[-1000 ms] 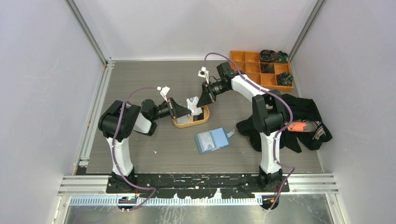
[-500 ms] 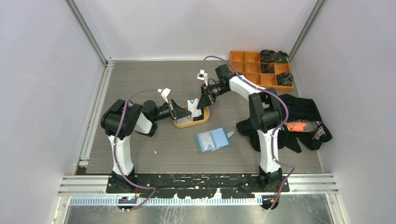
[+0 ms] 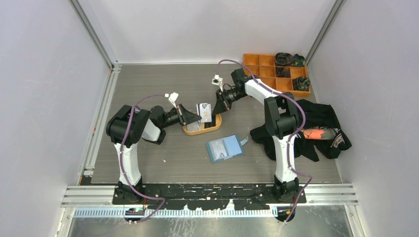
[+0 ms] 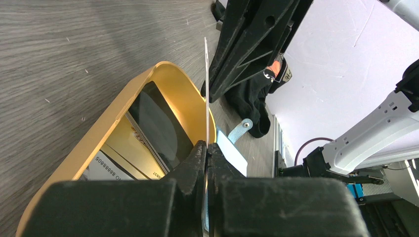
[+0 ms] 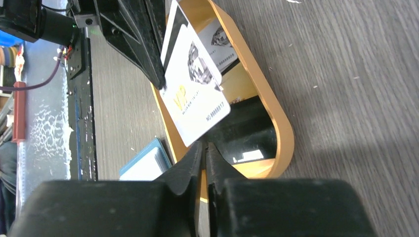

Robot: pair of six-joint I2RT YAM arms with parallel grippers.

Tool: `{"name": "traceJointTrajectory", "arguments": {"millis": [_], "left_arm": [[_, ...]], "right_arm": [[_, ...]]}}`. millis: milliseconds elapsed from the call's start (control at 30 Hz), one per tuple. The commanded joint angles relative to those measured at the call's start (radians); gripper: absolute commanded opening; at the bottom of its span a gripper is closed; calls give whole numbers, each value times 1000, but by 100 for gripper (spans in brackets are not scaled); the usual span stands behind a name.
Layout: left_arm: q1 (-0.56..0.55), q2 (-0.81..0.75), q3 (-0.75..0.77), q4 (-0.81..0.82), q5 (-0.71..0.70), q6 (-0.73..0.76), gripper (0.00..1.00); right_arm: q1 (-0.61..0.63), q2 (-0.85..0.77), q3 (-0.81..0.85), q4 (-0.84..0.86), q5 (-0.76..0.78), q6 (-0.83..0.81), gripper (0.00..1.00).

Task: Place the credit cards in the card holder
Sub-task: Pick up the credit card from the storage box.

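- Your orange oval tray (image 5: 284,138) sits on the grey, wood-look table (image 3: 158,84), right under both grippers. Its wall is smooth and shiny.
- More credit cards (image 4: 158,126) lie flat inside the tray. One is black and glossy.
- Your left gripper (image 4: 206,147) is squeezed tight on two thin, stiff white cards (image 5: 195,101) and holds them roughly level over the tray.
- Your right gripper (image 5: 204,144) is almost closed, with its tips at one white card's corner. You cannot tell if it pinches it.
- The blue card holder (image 3: 225,148) lies open and flat on the table, close to the tray.
- An orange box (image 3: 267,71) with square cubbies sits far right.
- A soft black cloth (image 3: 321,116) lies crumpled by the right arm.
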Motion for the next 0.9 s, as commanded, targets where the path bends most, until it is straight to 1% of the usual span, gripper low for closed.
{"name": "traceJointTrajectory", "arguments": {"millis": [0, 33, 133, 167, 233, 333, 500, 567, 667, 867], "left_arm": [[8, -2, 10, 55, -10, -3, 0], [7, 0, 12, 55, -9, -3, 0], [7, 0, 13, 55, -5, -3, 0], [7, -1, 13, 55, -2, -3, 0], [6, -3, 12, 55, 0, -2, 0], [7, -5, 12, 55, 3, 1, 0], [4, -1, 19, 55, 16, 1, 0], [3, -1, 21, 55, 17, 1, 0], [3, 0, 23, 55, 20, 1, 0], [1, 3, 26, 55, 20, 0, 0]], "right_arm": [[-9, -4, 40, -36, -13, -56, 8], [-10, -4, 42, -39, -15, -59, 5], [-10, -4, 43, -48, -20, -64, 4], [-11, -5, 44, -46, -19, -59, 7], [-10, -10, 44, -28, -22, -28, 17], [-10, -21, 42, 8, -47, 32, 28], [-1, -40, -21, 231, 5, 263, 44], [2, -37, -27, 270, 11, 311, 45], [10, -31, -25, 285, 12, 333, 45], [11, -33, -31, 292, -53, 339, 38]]}}
